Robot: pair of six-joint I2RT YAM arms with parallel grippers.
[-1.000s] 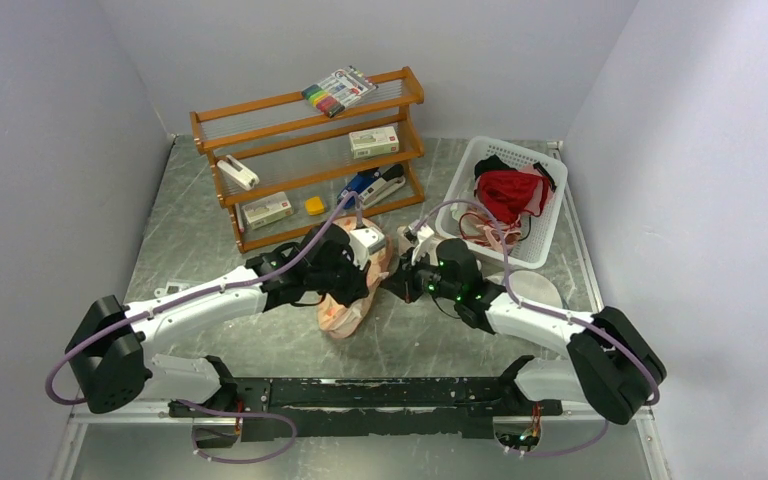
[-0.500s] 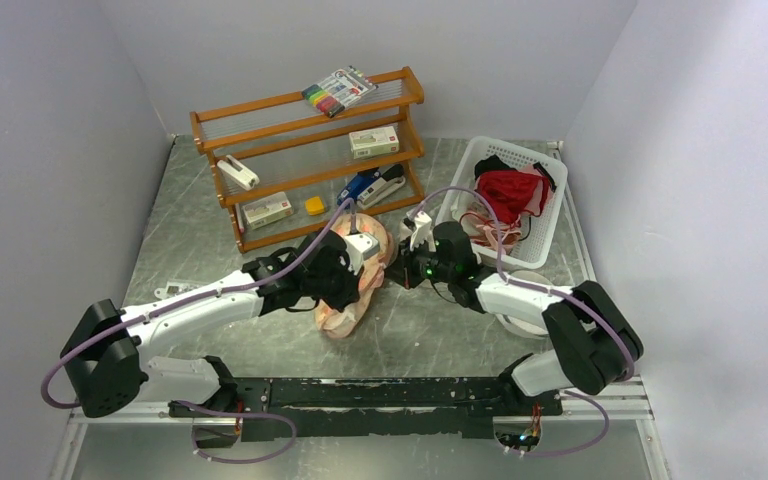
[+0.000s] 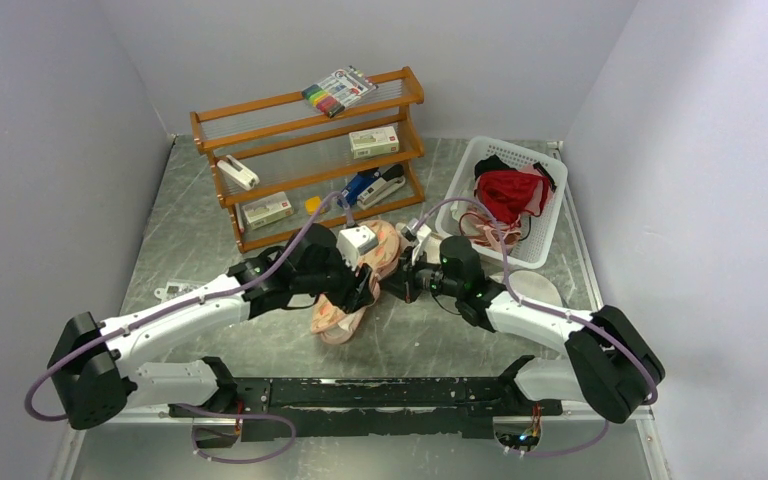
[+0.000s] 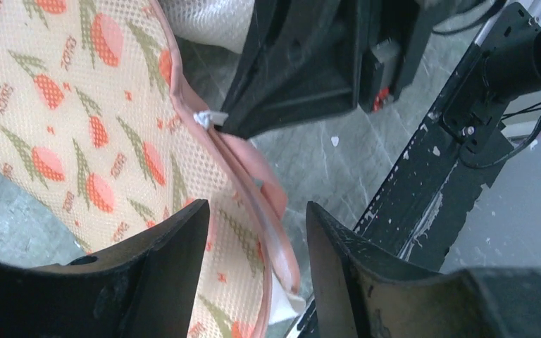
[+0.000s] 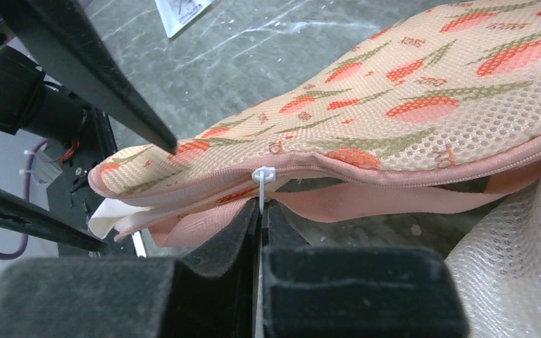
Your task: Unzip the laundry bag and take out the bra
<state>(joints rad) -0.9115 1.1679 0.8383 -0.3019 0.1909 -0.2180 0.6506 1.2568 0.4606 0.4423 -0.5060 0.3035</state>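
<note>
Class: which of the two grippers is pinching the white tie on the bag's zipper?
The right gripper, shut on the white tie; the left gripper is open, straddling the laundry bag.

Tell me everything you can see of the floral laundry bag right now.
The laundry bag is a peach-pink mesh case printed with red-orange flowers, edged by a pink zipper band. It lies on the metal table in front of the wooden shelf, between the arms. The right gripper has its jaws shut on the white zip pull. The left gripper, jaws open, straddles one end of the bag, where the seam gapes and white fabric peeks out.
</note>
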